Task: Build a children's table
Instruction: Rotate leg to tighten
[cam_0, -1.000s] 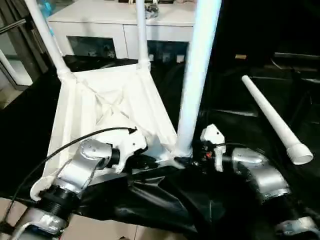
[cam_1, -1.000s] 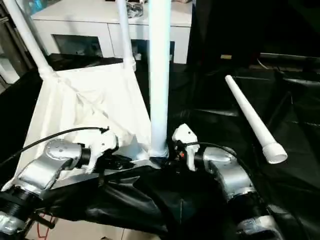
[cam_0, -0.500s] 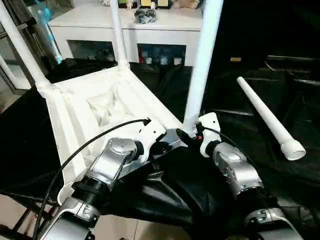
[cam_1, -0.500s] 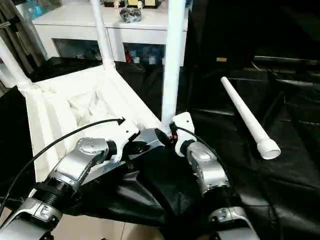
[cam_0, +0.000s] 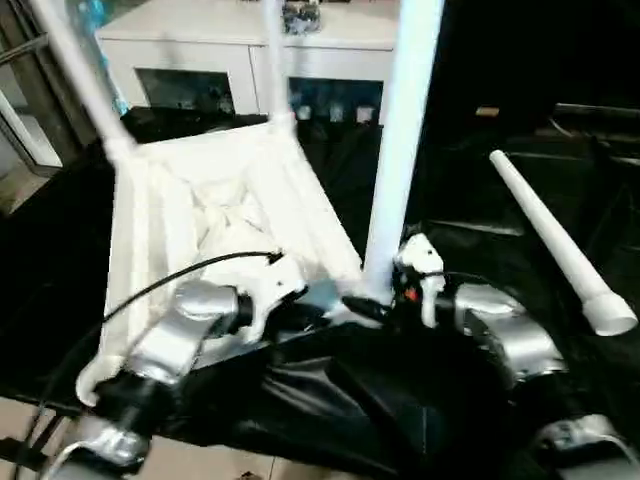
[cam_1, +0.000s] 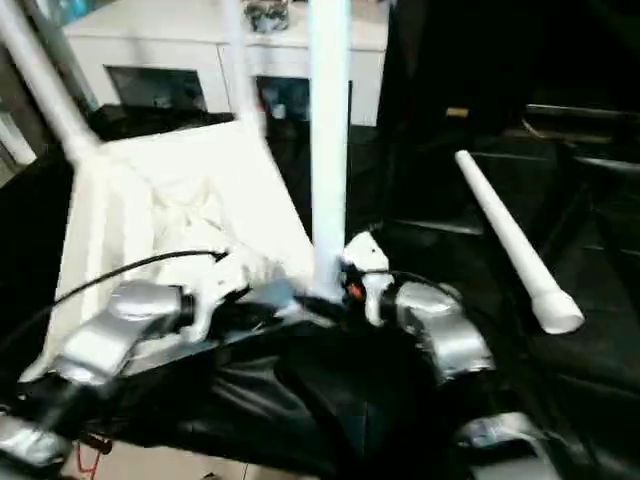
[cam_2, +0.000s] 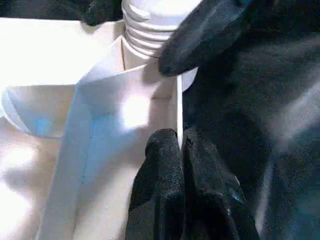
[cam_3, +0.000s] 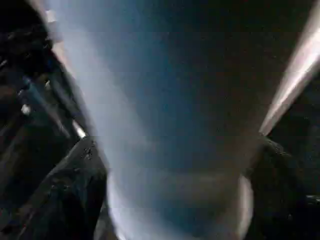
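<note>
Head views: the white tabletop (cam_0: 215, 215) lies ribbed side up on the black-draped bench (cam_0: 520, 250), three legs upright in its corners, tops cut off. A fourth leg (cam_0: 560, 245) lies loose well to the right.

Left wrist view: the left claw (cam_2: 181, 145) is clenched on the tabletop's thin rim beside the socket.

Right wrist view: the right claw (cam_3: 175, 165) grasps the near leg (cam_3: 165, 115), its fingers (cam_3: 65, 195) on either side, blurred

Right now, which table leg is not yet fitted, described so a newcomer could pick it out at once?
Start at the upturned white tabletop on the black cloth, with three legs standing up from its corners. To the robot's right lies the loose leg, flat on the cloth. It alone lies down, apart from the tabletop, its wider collared end nearest the robot.
</note>
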